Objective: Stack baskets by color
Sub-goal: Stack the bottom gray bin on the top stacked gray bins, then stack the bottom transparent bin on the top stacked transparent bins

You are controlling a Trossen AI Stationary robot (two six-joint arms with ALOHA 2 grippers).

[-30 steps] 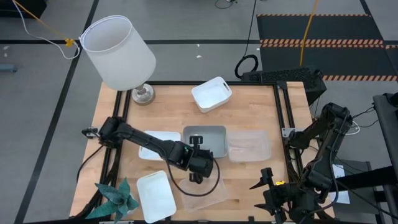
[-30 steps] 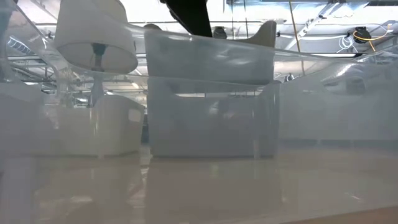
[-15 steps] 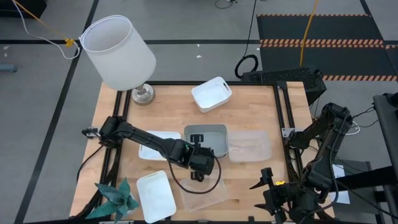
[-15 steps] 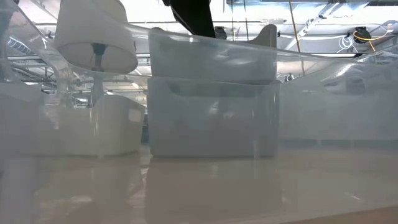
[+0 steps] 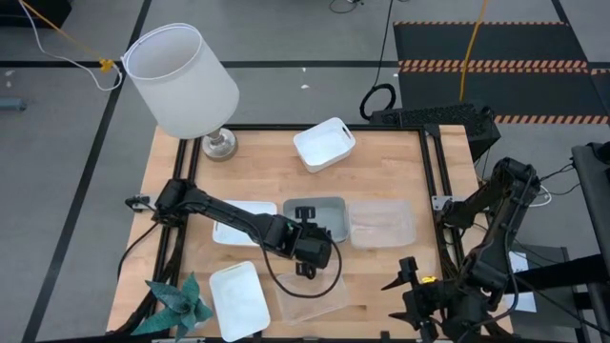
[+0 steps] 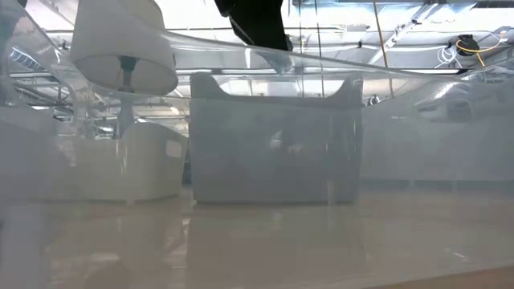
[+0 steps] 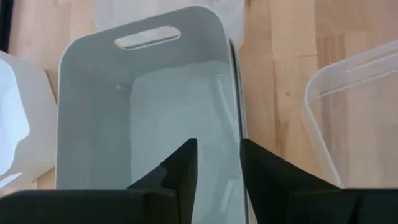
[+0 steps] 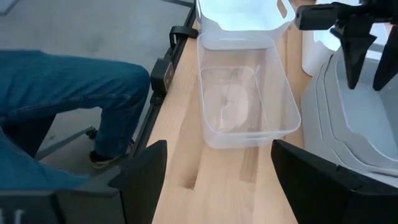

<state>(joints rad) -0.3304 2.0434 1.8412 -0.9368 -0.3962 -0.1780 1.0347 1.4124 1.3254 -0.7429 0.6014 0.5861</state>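
Note:
A grey-blue basket (image 5: 324,217) sits nested, level, in another grey-blue basket (image 6: 273,144) at the table's middle. My left gripper (image 7: 219,168) hovers open just above the nested basket's near part, by the right wall (image 7: 236,118), and touches nothing I can see. My right gripper (image 8: 217,180) waits wide open at the near right (image 5: 410,284). A clear basket (image 5: 381,222) lies right of the grey stack, another clear one (image 5: 310,297) near the front. White baskets rest at the far middle (image 5: 324,143), under the left arm (image 5: 243,219) and at the near left (image 5: 238,300).
A lamp with a big white shade (image 5: 181,81) stands at the far left corner, and a small green plant (image 5: 176,305) at the near left corner. A person's leg in jeans (image 8: 68,99) shows beyond the table's near edge.
My left gripper has opened and let go of the upper grey-blue basket. That basket was tilted, one end raised above the lower one; it has dropped and now sits level inside the lower basket.

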